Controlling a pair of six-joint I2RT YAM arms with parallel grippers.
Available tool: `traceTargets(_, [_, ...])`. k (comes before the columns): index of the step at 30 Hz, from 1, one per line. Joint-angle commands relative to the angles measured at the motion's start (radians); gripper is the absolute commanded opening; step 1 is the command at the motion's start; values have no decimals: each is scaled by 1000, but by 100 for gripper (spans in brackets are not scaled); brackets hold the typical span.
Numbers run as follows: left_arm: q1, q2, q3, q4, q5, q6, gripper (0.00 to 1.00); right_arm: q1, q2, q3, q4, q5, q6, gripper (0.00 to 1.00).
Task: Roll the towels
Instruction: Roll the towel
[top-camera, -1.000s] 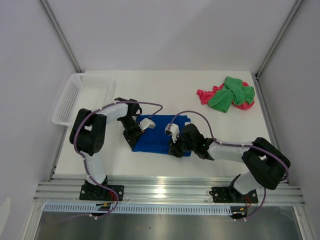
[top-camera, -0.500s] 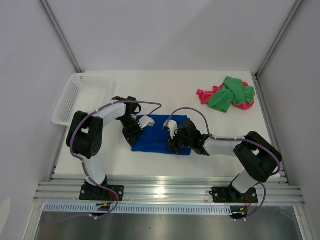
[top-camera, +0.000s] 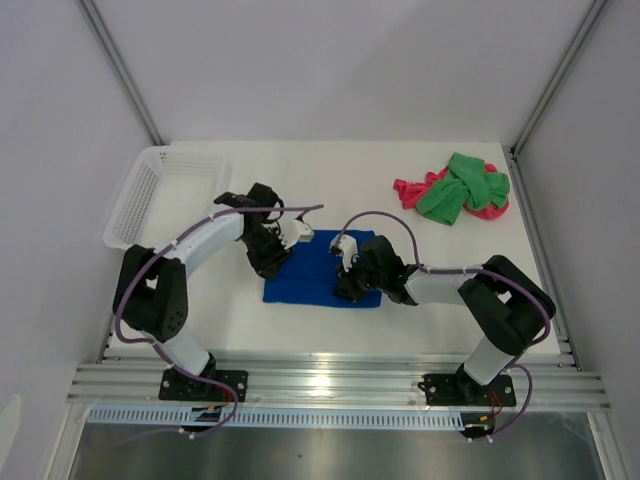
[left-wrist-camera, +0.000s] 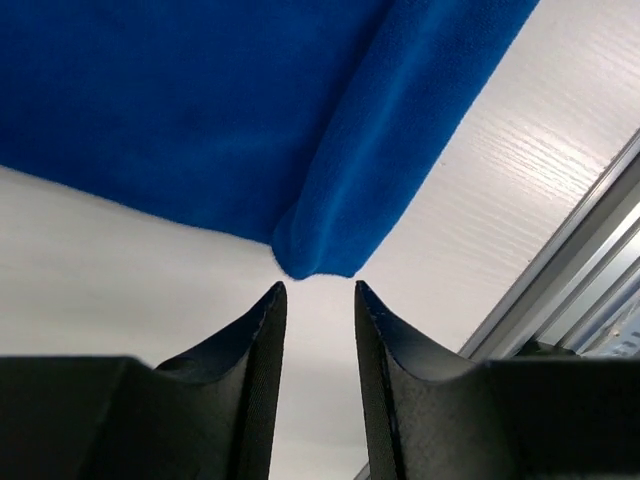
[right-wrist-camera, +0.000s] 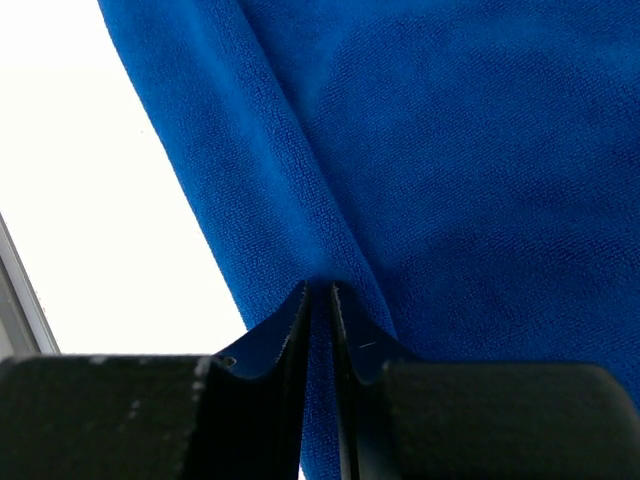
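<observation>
The blue towel (top-camera: 318, 275) lies spread on the counter (top-camera: 330, 190), near the front edge, between the two arms. One rolled or folded corner of it sits just ahead of the left tool (left-wrist-camera: 315, 290). That tool's fingers stand apart with nothing between them, and the corner is close to the tips but not inside the gap. The right tool (right-wrist-camera: 320, 288) is over the right part of the same towel, its fingers closed to a thin slit and pinching a raised ridge of the blue cloth.

There are three towels. Besides the blue one, a green towel (top-camera: 455, 190) lies bunched on top of a pink-red towel (top-camera: 408, 190) at the far right, well apart from both tools. One white mesh basket (top-camera: 160, 190) stands at the far left.
</observation>
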Motion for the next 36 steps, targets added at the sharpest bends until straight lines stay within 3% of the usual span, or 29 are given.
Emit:
traceTargets(1, [-66, -35, -83, 77, -60, -3, 38, -11, 4, 30, 27, -7, -5, 17])
traceTargets(9, [-186, -176, -313, 356, -215, 156, 45, -31, 2, 25, 2, -36, 1, 19])
traceTargets(14, [-217, -194, -354, 365, -214, 213, 50, -34, -27, 4, 16, -36, 12, 20])
traceTargets(32, [-249, -87, -417, 380, -267, 261, 56, -40, -65, 0, -28, -23, -3, 26])
traceTargets(34, [-249, -81, -411, 379, -279, 245, 54, -39, -102, 0, -48, -18, -28, 30])
traceTargets(36, [-248, -66, -394, 361, -288, 222, 42, -39, -151, 2, -90, -20, -55, 32])
